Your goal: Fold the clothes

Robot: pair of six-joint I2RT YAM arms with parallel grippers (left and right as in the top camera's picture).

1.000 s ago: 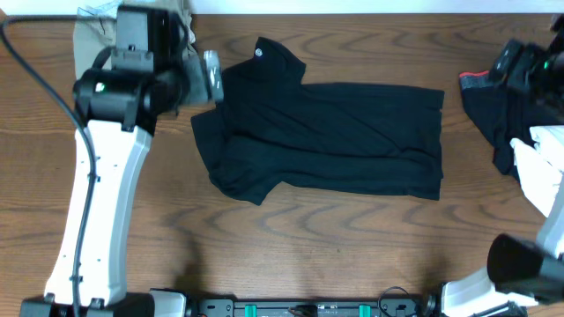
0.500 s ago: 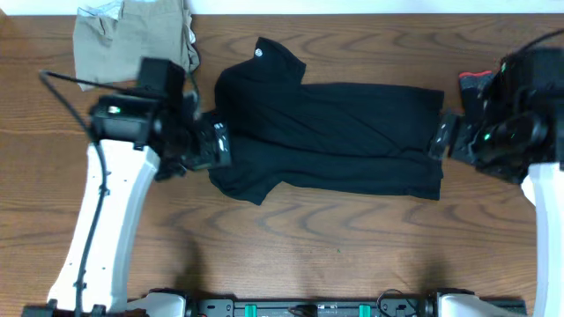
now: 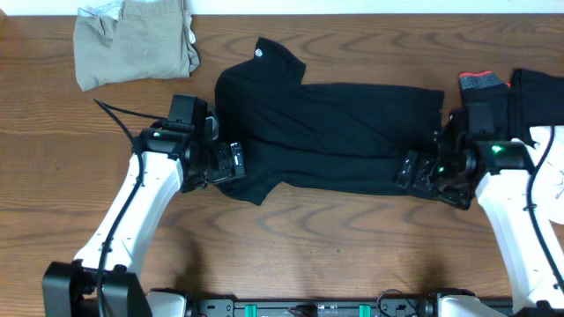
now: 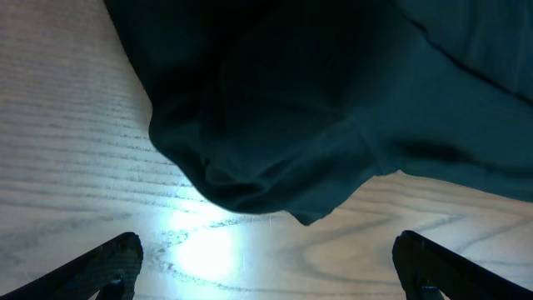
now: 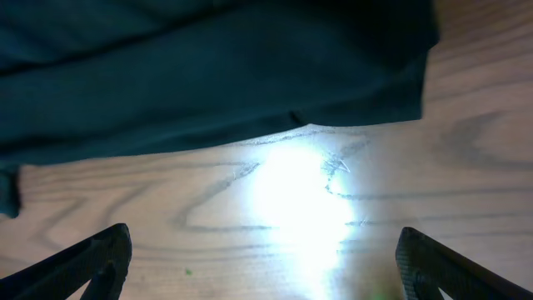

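Black garment (image 3: 335, 132): long axis 9-to-3.
Left jaws: wide open, empty, at its 8 o'clock corner.
Right jaws: likewise, 4 o'clock (equally near).

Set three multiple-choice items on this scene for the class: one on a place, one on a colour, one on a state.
1. Where does the crumpled khaki fabric garment lie?
A. Far-left corner of the wooden table
B. Table centre
C. Near-right corner

2. What colour is the small round logo on the plain black fabric garment?
A. Red
B. White
C. Yellow

3. How do the left tool and right tool stand?
A. Both shut on cloth
B. One open, one shut
C. Both open, empty

Answers: 1 A, the overhead view shows it at the far-left corner. 2 B, the dot near the collar is white. 3 C, each wrist view shows its tool spread wide, gripping nothing.
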